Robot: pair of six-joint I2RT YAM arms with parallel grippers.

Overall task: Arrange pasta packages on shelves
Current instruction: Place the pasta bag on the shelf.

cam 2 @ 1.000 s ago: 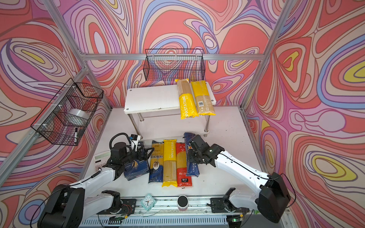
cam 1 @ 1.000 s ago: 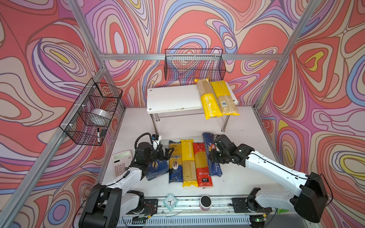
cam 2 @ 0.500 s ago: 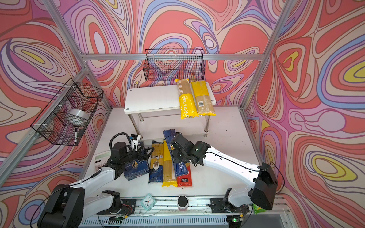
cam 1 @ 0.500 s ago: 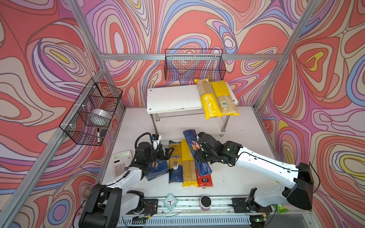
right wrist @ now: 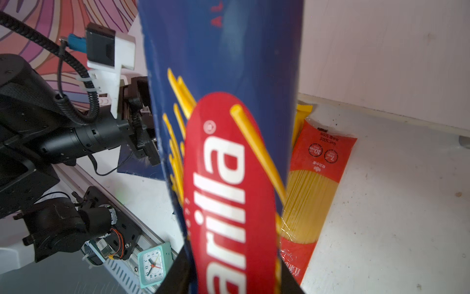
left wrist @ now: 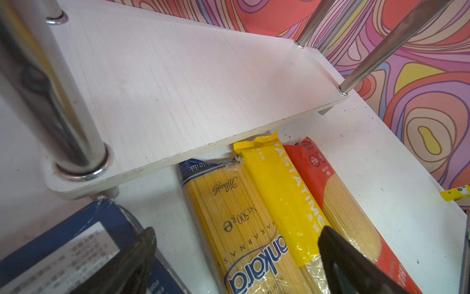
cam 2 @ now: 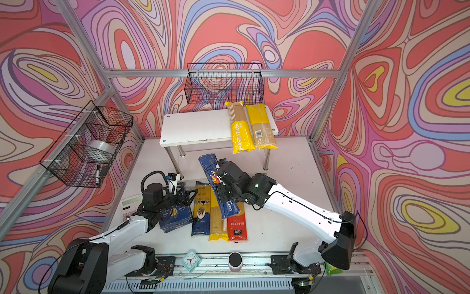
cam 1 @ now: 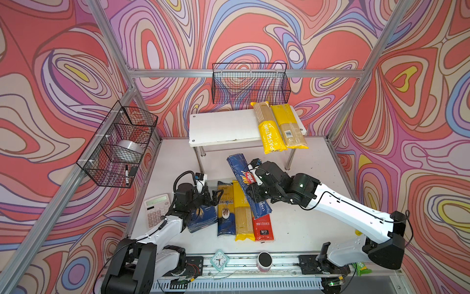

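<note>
The rack (cam 1: 223, 127) stands beyond both end effectors, with two yellow packs (cam 1: 270, 135) on its top board. The right end effector (cam 1: 251, 188) is clamped on a Barilla box (cam 1: 236, 165), held tilted above the row of packs (cam 1: 243, 219) on the surface (cam 1: 305, 229). The left end effector (left wrist: 239, 230) gapes empty over the ankara pack (left wrist: 229, 203).

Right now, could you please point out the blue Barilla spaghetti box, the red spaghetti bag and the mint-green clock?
Blue Barilla spaghetti box (cam 1: 238, 166): a top view, far end.
Red spaghetti bag (cam 1: 263, 227): a top view, exposed label end.
Mint-green clock (cam 1: 219, 260): a top view, dial.
</note>
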